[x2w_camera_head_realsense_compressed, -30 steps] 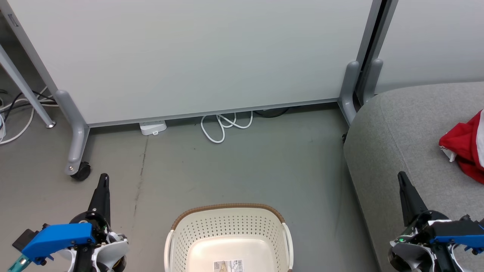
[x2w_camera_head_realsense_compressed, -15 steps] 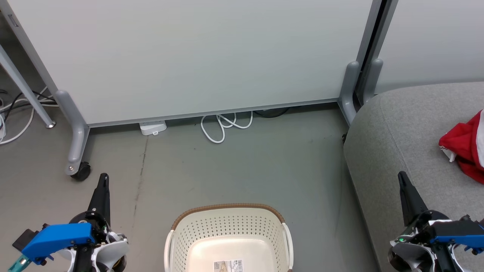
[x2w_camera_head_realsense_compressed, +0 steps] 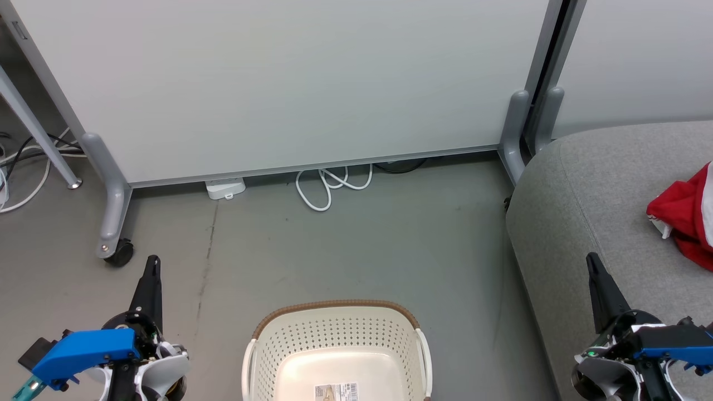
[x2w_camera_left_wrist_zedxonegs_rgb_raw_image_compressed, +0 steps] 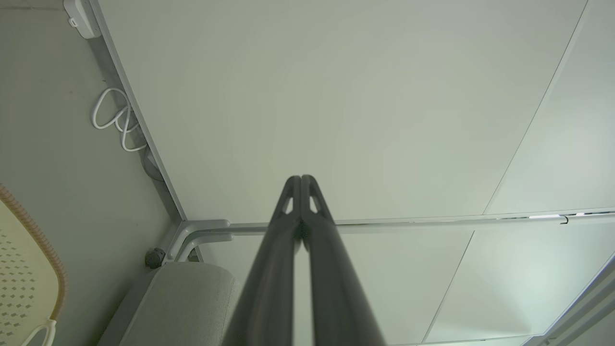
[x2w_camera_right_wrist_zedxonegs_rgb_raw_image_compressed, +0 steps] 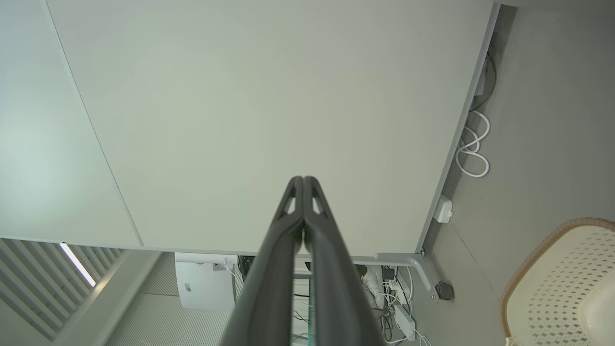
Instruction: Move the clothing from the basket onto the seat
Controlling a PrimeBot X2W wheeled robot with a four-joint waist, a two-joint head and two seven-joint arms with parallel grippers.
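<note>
Head view: your left claw (x2w_camera_head_realsense_compressed: 152, 262) hangs over the grey floor (x2w_camera_head_realsense_compressed: 362, 250) at lower left, fingers pressed together, gripping nothing. Your right claw (x2w_camera_head_realsense_compressed: 592, 258) is likewise closed and empty, over the front edge of the large grey fabric-upholstered seat (x2w_camera_head_realsense_compressed: 585, 189). The cream-white perforated plastic basket w/ brown woven-look rim (x2w_camera_head_realsense_compressed: 334, 305) sits on the floor btwn them; the part you can see holds only a label (x2w_camera_head_realsense_compressed: 336, 391), no fabric. Red clothing w/ white trim (x2w_camera_head_realsense_compressed: 688, 223) lies on the seat at the right edge, partly cut off

Left wrist view: fingers shut, aimed at a pale partition panel (x2w_camera_left_wrist_zedxonegs_rgb_raw_image_compressed: 336, 96)

Right wrist view: same, basket corner at lower right, bare

Transfer looks done, imo. Next: tilt the head down and check the basket's hidden near end before you stop
</note>
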